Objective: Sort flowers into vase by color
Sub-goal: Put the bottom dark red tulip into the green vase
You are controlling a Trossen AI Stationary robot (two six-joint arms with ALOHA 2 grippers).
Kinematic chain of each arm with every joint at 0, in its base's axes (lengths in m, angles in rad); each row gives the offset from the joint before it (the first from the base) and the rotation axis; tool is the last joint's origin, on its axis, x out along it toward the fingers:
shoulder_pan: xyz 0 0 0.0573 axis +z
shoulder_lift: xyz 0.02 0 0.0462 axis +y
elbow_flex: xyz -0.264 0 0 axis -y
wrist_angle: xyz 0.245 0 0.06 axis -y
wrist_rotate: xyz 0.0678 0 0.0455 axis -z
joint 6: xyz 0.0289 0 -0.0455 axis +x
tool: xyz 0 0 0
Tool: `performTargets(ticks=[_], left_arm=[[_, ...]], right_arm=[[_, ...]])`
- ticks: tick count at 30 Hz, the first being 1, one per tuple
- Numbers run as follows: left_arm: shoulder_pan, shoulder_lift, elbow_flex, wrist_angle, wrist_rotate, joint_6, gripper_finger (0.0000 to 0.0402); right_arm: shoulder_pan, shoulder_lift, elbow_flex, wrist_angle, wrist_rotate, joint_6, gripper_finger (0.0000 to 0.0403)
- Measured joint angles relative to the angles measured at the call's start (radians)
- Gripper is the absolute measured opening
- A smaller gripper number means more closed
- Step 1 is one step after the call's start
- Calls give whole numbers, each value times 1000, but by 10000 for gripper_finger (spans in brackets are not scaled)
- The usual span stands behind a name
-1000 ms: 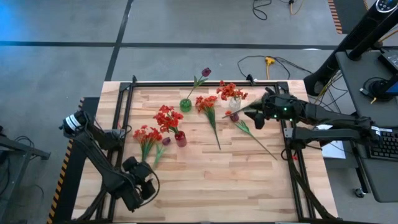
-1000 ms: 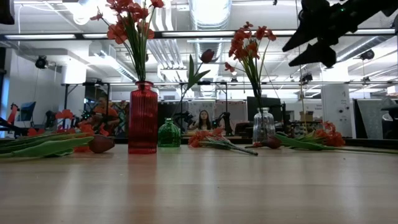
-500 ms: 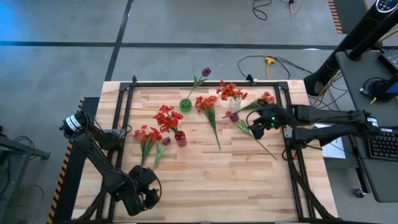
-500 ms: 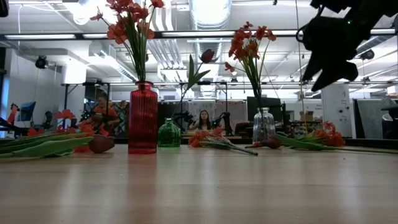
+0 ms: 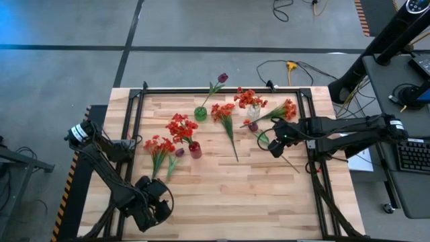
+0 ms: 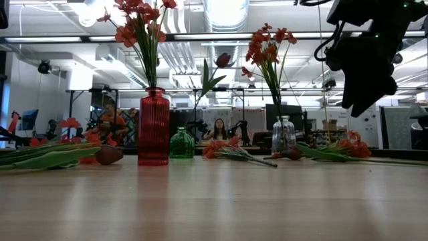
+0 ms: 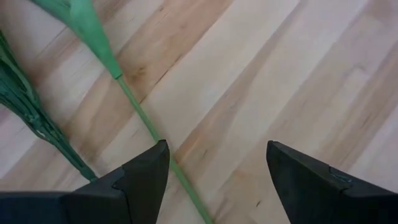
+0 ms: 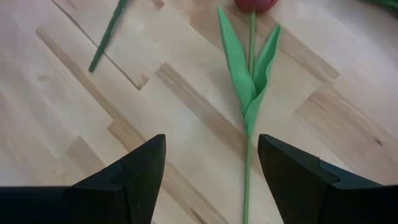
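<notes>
Nearest, the left gripper (image 5: 151, 210) waits with fingers apart over the table's (image 5: 222, 202) front left corner, clear of the work yet close to the loose red stems (image 5: 157, 148) and a purple bud (image 5: 179, 152) lying ahead of it. Farther in, the right gripper (image 5: 275, 146) hovers, fingers spread and empty, just above a purple tulip (image 8: 249, 74) lying flat, probably lining up to pinch its stem. Beyond stand the vases: the red vase (image 5: 195, 149) holds red blooms, the green vase (image 5: 200, 113) one purple bud, the clear vase (image 5: 253, 109) orange-red blooms. One orange-red stem (image 5: 225, 117) lies between the vases, another (image 5: 285, 109) at the right edge.
</notes>
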Motion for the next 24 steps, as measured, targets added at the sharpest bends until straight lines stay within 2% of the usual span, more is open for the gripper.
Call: performTargets(ticks=[13, 18, 24], left_arm=[[0, 45, 0, -41, -4, 10, 251], [2, 60, -2, -77, -77, 7, 249], [4, 94, -2, -84, -82, 3, 238]], right_arm=[[1, 15, -2, 3, 8, -2, 242], [1, 15, -2, 5, 15, -3, 242], [2, 15, -2, 8, 36, -4, 240]])
